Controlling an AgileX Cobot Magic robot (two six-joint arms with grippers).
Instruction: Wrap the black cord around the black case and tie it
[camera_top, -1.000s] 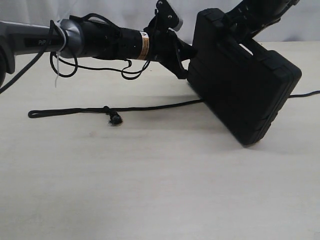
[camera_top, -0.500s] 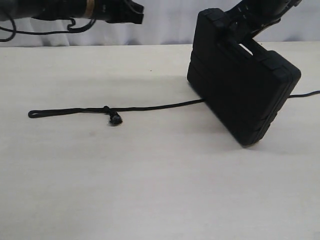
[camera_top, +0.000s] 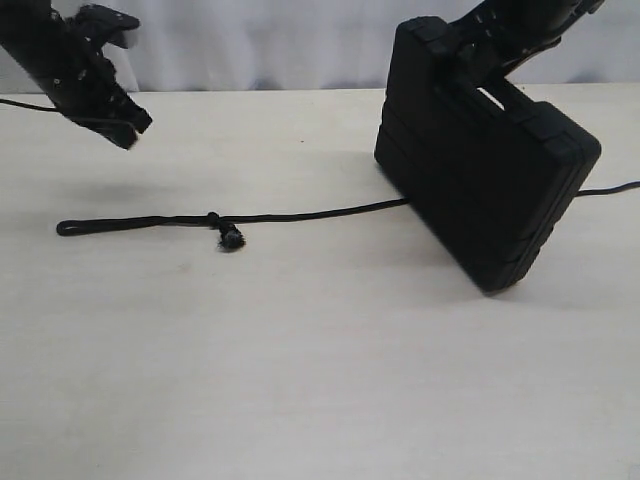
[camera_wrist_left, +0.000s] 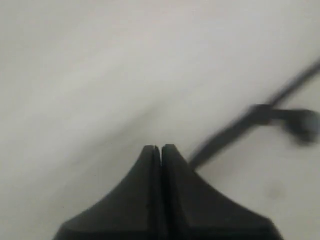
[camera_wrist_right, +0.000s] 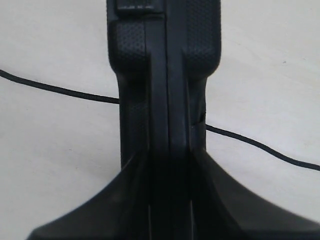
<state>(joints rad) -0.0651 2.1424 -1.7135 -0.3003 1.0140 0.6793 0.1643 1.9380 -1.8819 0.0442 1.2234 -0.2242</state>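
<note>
- Left tool (camera_top: 128, 128) clenched on nothing, above the tabletop's (camera_top: 300, 380) far left corner.
- Right tool (camera_wrist_right: 167, 165) grasps the case (camera_top: 490, 180), held tilted near the right edge.
- Cord (camera_top: 300, 214) lies flat, running left to right beneath the case.

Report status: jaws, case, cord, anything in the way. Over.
Left jaws shut, empty, off the table. Right jaws clamped on case, held tilted. Cord straight on table, passing under case, not wrapped. Nothing in the way.
</note>
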